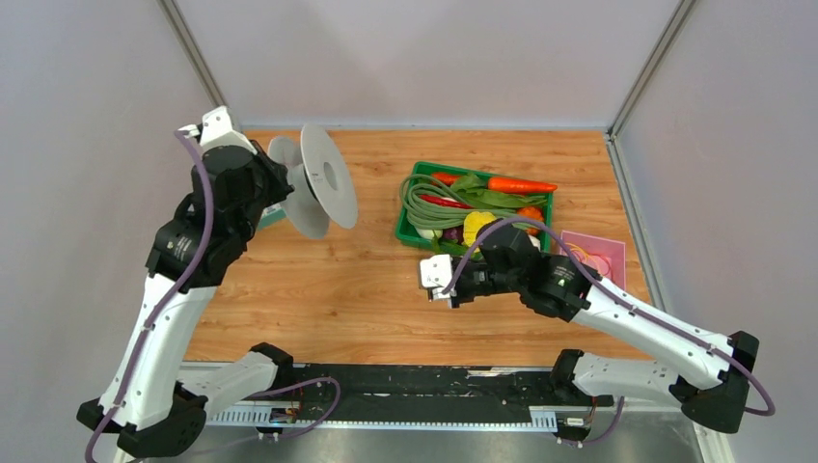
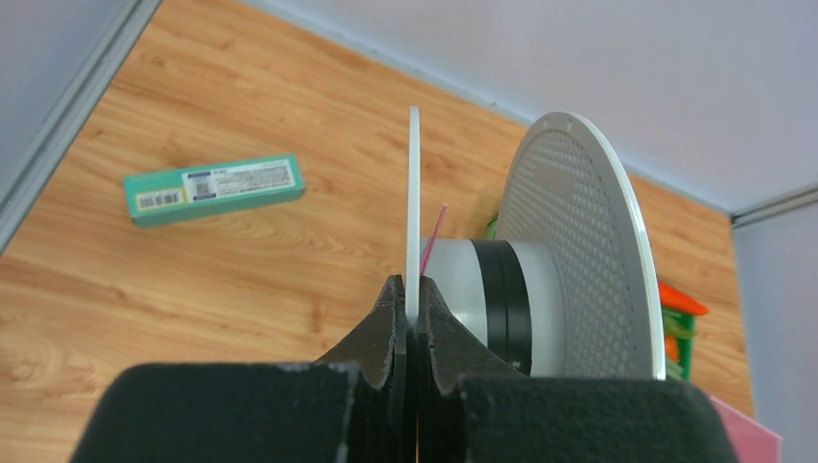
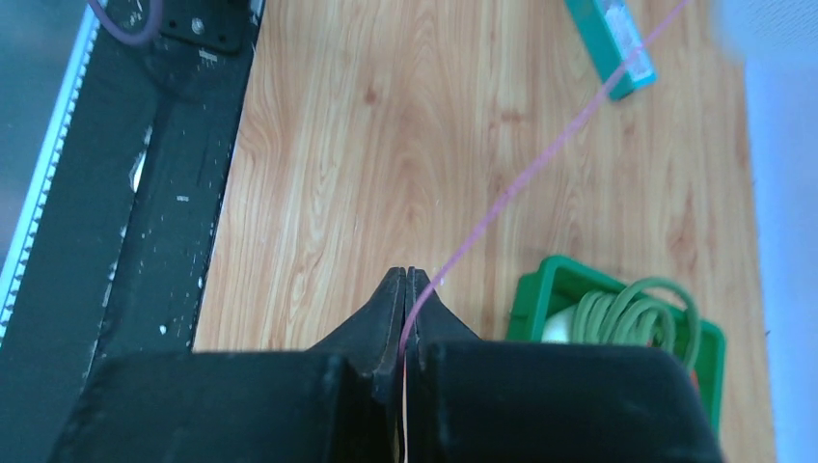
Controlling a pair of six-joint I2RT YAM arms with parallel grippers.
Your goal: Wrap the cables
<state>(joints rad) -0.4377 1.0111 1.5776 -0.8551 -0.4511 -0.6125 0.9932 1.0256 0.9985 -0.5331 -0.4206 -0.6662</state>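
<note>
left end effector (image 2: 412, 286): clamped on the near flange of the spool (image 1: 323, 152) | spool: held on edge above the tabletop (image 1: 318, 289), upper left of the top view | right end effector (image 3: 407, 276): closed, pinching the thin pink cable (image 3: 540, 159), which runs taut toward the upper right of its wrist view

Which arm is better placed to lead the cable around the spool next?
Probably the right: the right gripper pinches the thin pink cable, while the left gripper is busy clamping the spool.
</note>
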